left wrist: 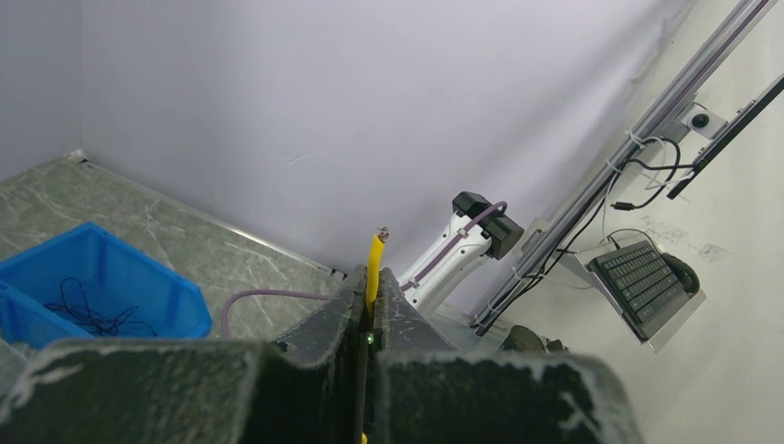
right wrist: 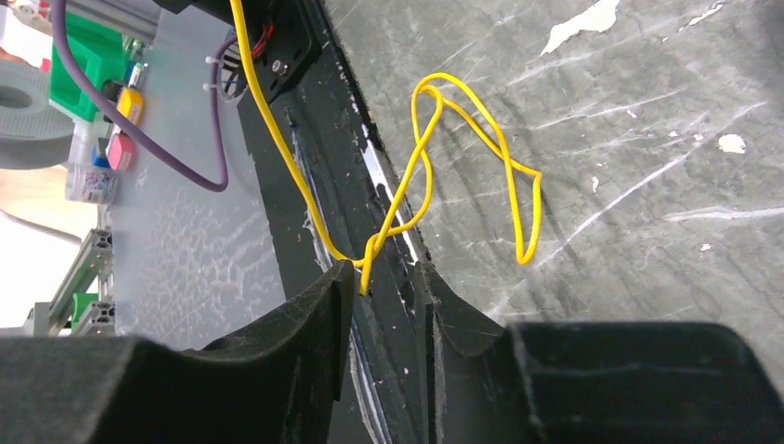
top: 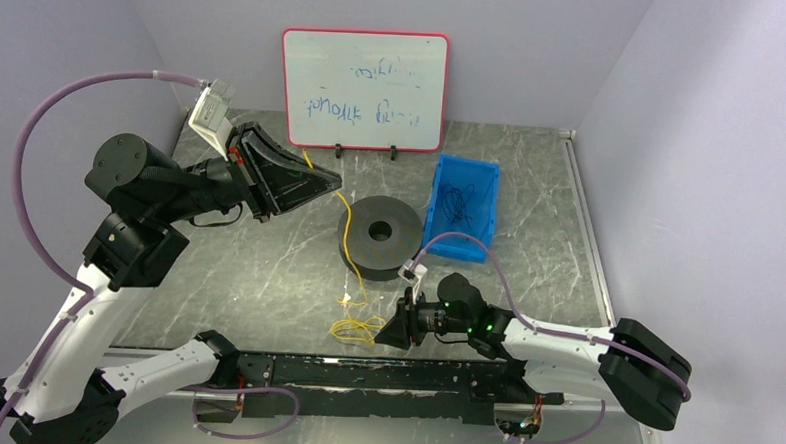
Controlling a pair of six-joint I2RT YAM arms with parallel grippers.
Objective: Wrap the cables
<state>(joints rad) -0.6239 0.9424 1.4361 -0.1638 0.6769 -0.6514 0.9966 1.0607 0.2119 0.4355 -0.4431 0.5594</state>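
Note:
A thin yellow cable (top: 345, 242) runs from my left gripper (top: 313, 181) down past a black spool (top: 379, 234) to loose loops (top: 356, 327) near the table's front edge. The left gripper (left wrist: 372, 277) is raised and shut on the cable, whose stripped end (left wrist: 374, 248) pokes out above the fingertips. My right gripper (top: 386, 327) sits low beside the loops. In the right wrist view the right gripper (right wrist: 384, 273) stands open, its jaws a finger-width apart, and the cable's loops (right wrist: 421, 176) lie just ahead. One cable end hangs at the tip of the left finger (right wrist: 344, 277), not pinched.
A blue bin (top: 462, 200) holding thin black wires stands right of the spool. A whiteboard (top: 364, 89) leans on the back wall. A black rail (top: 382, 374) runs along the front edge, right under the right gripper. Purple hoses (top: 53, 117) arc off both arms.

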